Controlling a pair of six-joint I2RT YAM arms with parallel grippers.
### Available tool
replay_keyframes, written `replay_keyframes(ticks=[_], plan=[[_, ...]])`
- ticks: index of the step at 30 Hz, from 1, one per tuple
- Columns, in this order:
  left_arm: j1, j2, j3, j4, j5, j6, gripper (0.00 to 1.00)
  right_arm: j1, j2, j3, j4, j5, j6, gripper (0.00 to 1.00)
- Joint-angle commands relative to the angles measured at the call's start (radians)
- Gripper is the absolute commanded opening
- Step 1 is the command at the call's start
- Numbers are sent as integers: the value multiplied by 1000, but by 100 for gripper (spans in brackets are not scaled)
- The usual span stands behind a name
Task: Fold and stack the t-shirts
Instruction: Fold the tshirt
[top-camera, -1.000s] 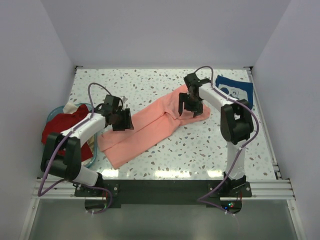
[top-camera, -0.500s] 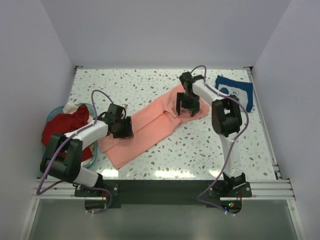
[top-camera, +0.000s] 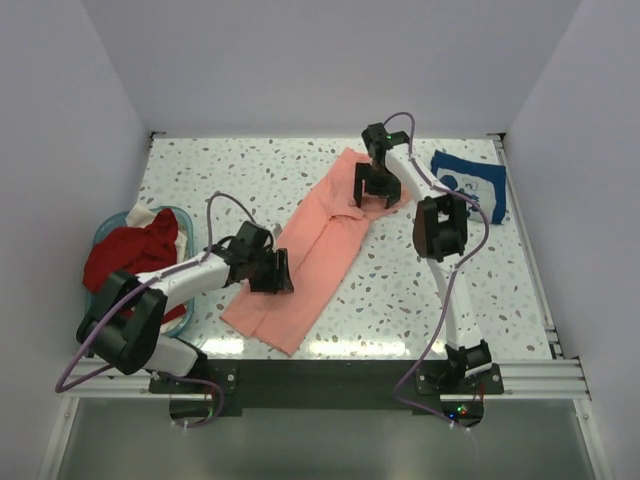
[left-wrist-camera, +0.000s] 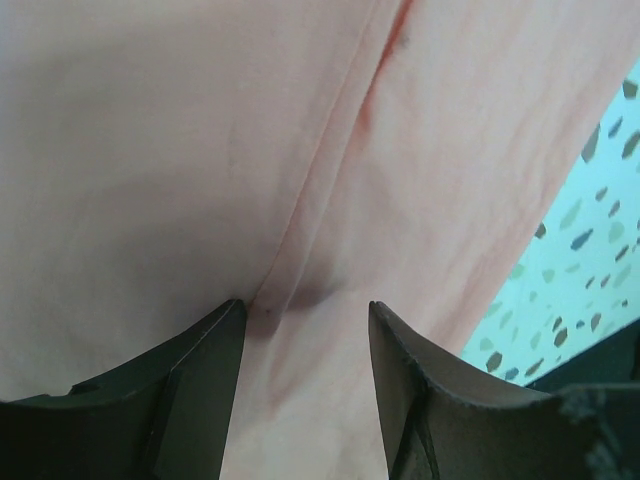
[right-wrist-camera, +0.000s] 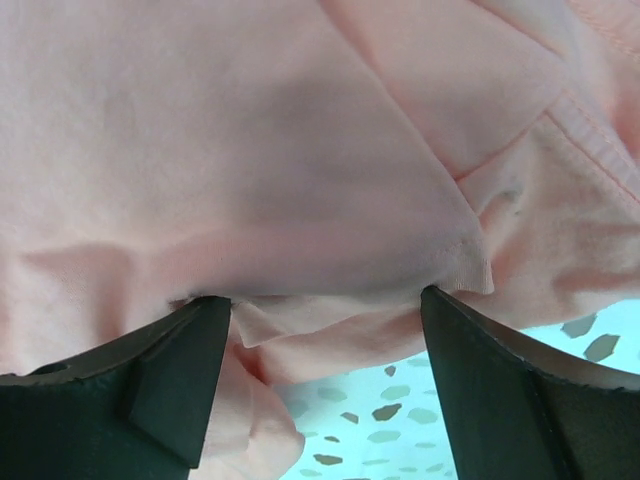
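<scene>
The salmon-pink t-shirt lies flat in a long diagonal band from the back centre to the front. My left gripper is open and pressed down on its front-left part; in the left wrist view the fingers straddle a seam of pink cloth. My right gripper is open wide over the shirt's far end; in the right wrist view the jaws span a folded hem of the cloth. A navy blue t-shirt with white print lies folded at the back right.
A teal basket at the left edge holds a dark red t-shirt and a cream one. The speckled tabletop is walled by white panels on three sides. A black rail runs along the near edge.
My left gripper moved right and toward the front, my right gripper moved back. The pink shirt swung with them into a steeper, narrower diagonal.
</scene>
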Motion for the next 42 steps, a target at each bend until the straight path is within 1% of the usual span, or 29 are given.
replay_keyframes(ticks=[1, 3, 6, 12, 13, 14, 16, 20, 23, 26, 30, 35, 36, 39, 40, 42], plan=[[-63, -6, -37, -35, 94, -52, 57, -41, 61, 29, 62, 43, -24, 82], [-75, -1, -47, -22, 134, -52, 57, -55, 56, 15, 86, 18, -21, 85], [-106, 26, -56, 39, 206, -48, 57, -64, 64, 17, 131, -26, -19, 86], [-175, 89, -32, 93, 252, -60, 58, -81, 99, 81, 180, -80, 14, 88], [-181, 99, -29, 104, 255, -69, 58, -82, 98, 80, 221, -145, 16, 88], [-184, 103, -26, 111, 258, -75, 58, -87, 96, 77, 246, -175, 13, 88], [-193, 128, -7, 139, 263, -89, 58, -87, 92, 80, 299, -242, 5, 91], [-212, 191, 49, 182, 278, -98, 58, -86, 56, 60, 392, -319, -4, 94], [-235, 256, 118, 211, 300, -106, 58, -87, 43, 78, 433, -342, -1, 97], [-268, 310, 160, 226, 313, -114, 58, -86, 27, 96, 459, -351, -1, 99], [-308, 323, 232, 225, 297, -117, 58, -87, -25, 86, 487, -364, -9, 99], [-312, 258, 258, 203, 257, -126, 59, -90, -131, 38, 496, -352, -35, 99], [-310, 246, 267, 188, 248, -124, 60, -93, -175, 29, 493, -344, -41, 99], [-312, 174, 284, 148, 211, -121, 62, -92, -247, -23, 458, -275, -82, 99], [-312, 139, 289, 133, 200, -118, 62, -92, -298, -41, 447, -247, -98, 99], [-310, 103, 293, 92, 165, -114, 63, -92, -350, -104, 429, -183, -111, 99]])
